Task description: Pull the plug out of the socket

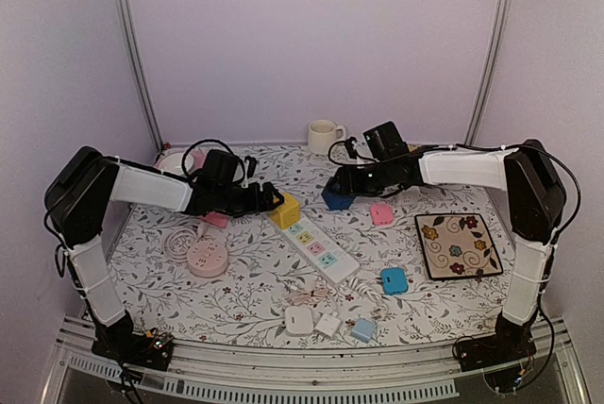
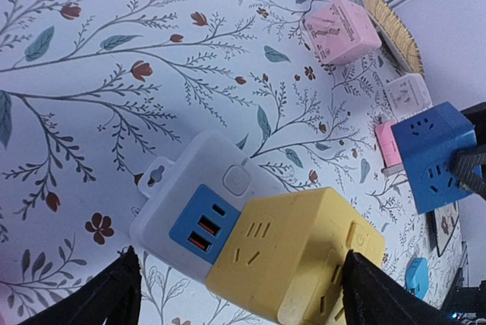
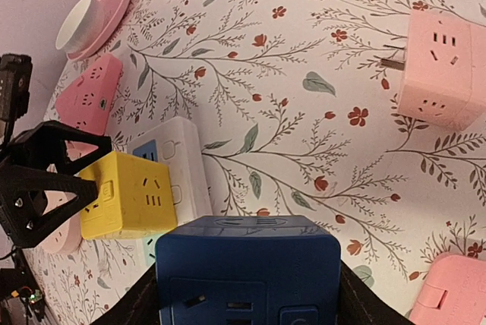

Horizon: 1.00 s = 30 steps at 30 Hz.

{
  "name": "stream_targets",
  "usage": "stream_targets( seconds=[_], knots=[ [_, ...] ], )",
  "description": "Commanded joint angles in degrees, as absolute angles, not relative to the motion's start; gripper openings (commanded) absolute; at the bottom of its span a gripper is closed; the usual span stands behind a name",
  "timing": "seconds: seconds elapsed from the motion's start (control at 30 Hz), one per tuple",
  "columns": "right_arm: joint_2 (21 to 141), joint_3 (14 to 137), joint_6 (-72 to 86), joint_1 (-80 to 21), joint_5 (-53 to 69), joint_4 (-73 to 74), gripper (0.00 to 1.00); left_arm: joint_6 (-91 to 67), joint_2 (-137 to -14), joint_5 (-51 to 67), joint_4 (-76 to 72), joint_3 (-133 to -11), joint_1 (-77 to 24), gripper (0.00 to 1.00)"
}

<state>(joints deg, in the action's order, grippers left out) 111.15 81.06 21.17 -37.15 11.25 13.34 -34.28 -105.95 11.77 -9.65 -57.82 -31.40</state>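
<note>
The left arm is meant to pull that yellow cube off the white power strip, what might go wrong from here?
Nothing pins the white power strip, so it may lift with the yellow cube. The left pincer stands open around the cube with a gap on one side, so closing could shove it sideways. The right pincer, gripping a blue cube, sits close and might get bumped.

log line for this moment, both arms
left gripper: jaws open astride yellow plug on white strip | right gripper: jaws shut on blue cube | plug not yet pulled
</note>
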Motion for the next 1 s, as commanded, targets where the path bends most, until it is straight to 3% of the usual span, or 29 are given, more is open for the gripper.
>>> stream_targets(
  seconds=[0.0,0.4,0.97],
  knots=[
    [110.2,77.8,27.8,-32.6,21.2,2.1,0.3,-32.0,-105.2,9.2,-2.5,-59.6,-32.1,0.92],
    [117.5,75.1,36.4,-27.0,33.6,-8.8,0.33,-31.4,-101.3,8.4,-1.1,-59.8,-32.3,0.92],
    [120.6,72.8,37.3,-25.3,33.6,-9.7,0.65,-30.7,-99.1,7.9,-0.2,-59.3,-32.3,0.92]
  ],
)
